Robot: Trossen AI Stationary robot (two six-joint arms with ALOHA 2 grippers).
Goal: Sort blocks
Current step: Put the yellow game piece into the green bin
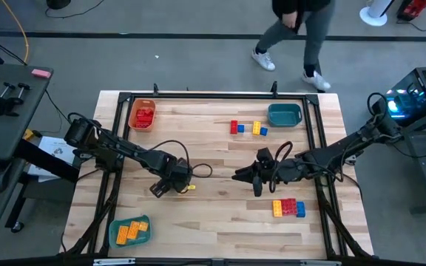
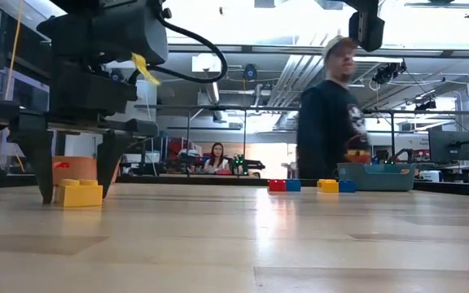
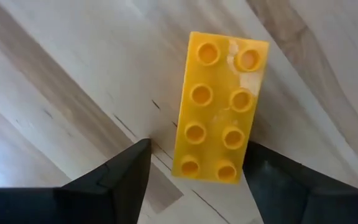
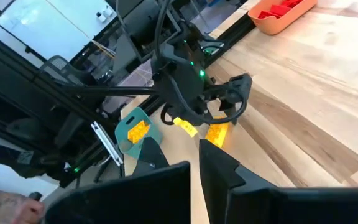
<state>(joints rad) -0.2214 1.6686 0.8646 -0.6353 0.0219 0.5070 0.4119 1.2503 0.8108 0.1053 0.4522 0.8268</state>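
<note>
A yellow two-by-four studded brick point(image 3: 219, 106) lies flat on the wooden table, studs up, also in the low view point(image 2: 81, 193) and the right wrist view. My left gripper point(image 3: 194, 163) is open at table height with one finger on each side of the brick's end point(image 2: 77, 195). My right gripper point(image 1: 244, 177) hovers shut near the table's middle, holding nothing; its fingers point(image 4: 194, 171) point toward the left arm. Red, blue and yellow bricks point(image 1: 248, 128) lie near the far edge. Another group of yellow, red and blue bricks point(image 1: 288, 208) lies at the near right. My left gripper comes at the yellow brick from above, pointing down, its fingers standing across the brick's width at one end. One finger point(image 3: 272, 180) is right beside the brick's long side point(image 3: 244, 158); I cannot tell whether it touches. The brick rests flat on the table.
An orange tray point(image 1: 142, 114) holding red bricks sits at the far left. A teal tray point(image 1: 284, 114) is at the far right, and another teal tray point(image 1: 130, 230) with yellow bricks at the near left. A black frame point(image 1: 213, 96) borders the table. A person point(image 2: 332, 114) walks beyond the far edge.
</note>
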